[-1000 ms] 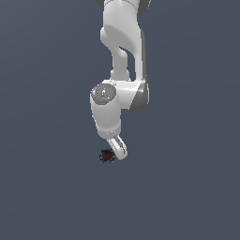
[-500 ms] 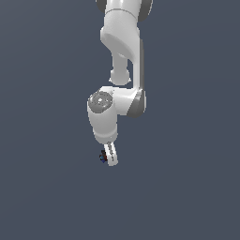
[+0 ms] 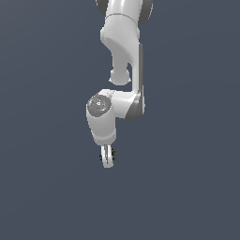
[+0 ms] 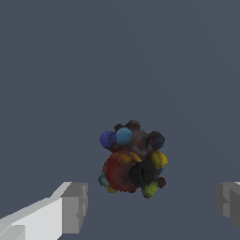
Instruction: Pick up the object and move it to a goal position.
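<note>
Nearest the wrist camera are the two grey fingertips (image 4: 75, 206) of the claw (image 4: 152, 204), spread wide with clear grey floor between each pad and the lump, so it's open and holding nothing right now. The lump (image 4: 132, 159) sits on the floor (image 4: 140, 56) roughly between the two pads, touching neither.

Handling guess: it looks like a small rigid toy-ish thing, probably light and not fragile, and stiff enough that a squeeze shouldn't deform it. The awkward part is the knobbly outline (little balls sticking out everywhere), so flat pads could land on a bump and let it twist or pop out. Best bet seems to be closing across the dark middle body, low down, with the pads on the two widest sides rather than on a stray knob.

Looks-wise: a dark brown-black core, a big red rounded patch on one side, two blue balls next to each other, yellow and yellow-green blobs on the opposite edge, a bit of teal low down.

Farther out, in the exterior view, the white arm (image 3: 123, 56) hangs down from the top with the claw (image 3: 107, 158) at its lowest point, and only tiny dark specks of the lump (image 3: 113, 151) peek out beside the fingers. Everything else is plain grey.
</note>
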Robot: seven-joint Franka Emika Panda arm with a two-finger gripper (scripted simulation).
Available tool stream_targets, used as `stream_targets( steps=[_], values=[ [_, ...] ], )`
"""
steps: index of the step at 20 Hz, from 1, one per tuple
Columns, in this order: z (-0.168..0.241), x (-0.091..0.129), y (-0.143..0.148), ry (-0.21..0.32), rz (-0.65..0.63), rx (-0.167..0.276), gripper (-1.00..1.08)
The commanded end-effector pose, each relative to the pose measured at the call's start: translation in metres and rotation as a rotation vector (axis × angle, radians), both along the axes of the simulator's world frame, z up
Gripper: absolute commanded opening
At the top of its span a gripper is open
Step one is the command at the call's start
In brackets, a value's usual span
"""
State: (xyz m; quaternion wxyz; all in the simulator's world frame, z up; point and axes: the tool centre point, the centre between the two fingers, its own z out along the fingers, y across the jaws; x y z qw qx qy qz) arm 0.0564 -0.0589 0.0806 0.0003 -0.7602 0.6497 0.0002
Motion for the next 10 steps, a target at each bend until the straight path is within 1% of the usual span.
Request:
stream_targets(
  steps=[1, 6, 10],
  values=[
    [-0.001, 0.0, -0.001, 0.0, -0.012, -0.001, 1.0],
    [-0.004, 0.0, 0.0, 0.0, -0.008, 0.0, 1.0],
    [-0.02, 0.0, -0.001, 0.0, -0.01, 0.0, 1.0]
  ],
)
